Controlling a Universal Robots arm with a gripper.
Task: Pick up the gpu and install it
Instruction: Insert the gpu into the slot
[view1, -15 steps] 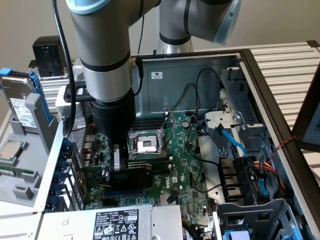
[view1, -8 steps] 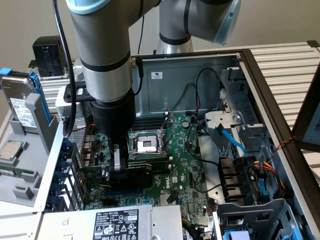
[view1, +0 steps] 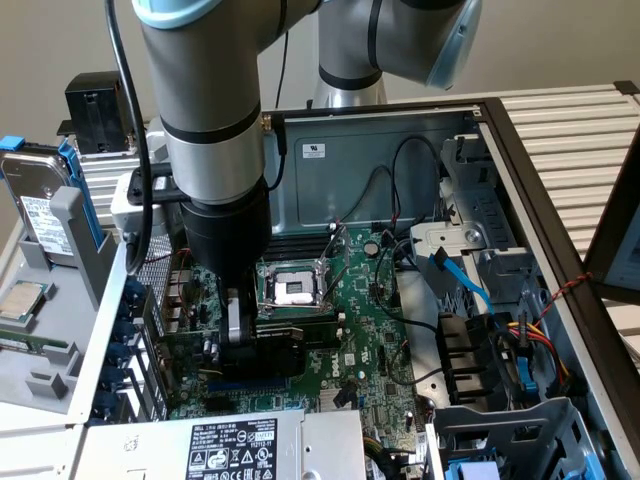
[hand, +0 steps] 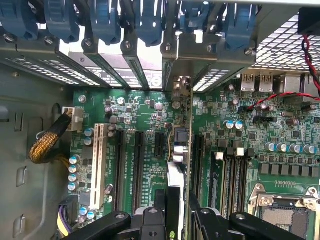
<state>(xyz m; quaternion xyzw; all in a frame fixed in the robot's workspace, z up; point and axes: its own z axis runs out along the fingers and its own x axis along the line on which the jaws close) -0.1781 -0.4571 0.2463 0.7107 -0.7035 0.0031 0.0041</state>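
Observation:
The gpu (view1: 280, 355) stands on edge over the green motherboard (view1: 370, 330) inside the open computer case, its black shroud facing the camera in the exterior view. My gripper (view1: 237, 335) comes straight down onto its upper edge and is shut on it. In the wrist view the gpu (hand: 179, 145) appears edge-on as a thin board running from my gripper (hand: 176, 202) up to the rear slot openings, lined up with one of the black expansion slots (hand: 196, 160). Its silver bracket end (hand: 182, 85) sits at the case's back wall. How deep the card sits in the slot is hidden.
The bare CPU socket (view1: 293, 288) lies just beyond the card. Blue slot latches (hand: 105, 20) line the case's rear. A power supply (view1: 240, 445) sits at the front. Blue and black cables (view1: 470, 290) and drive cages crowd the exterior view's right. A hard drive (view1: 40, 200) stands outside the case.

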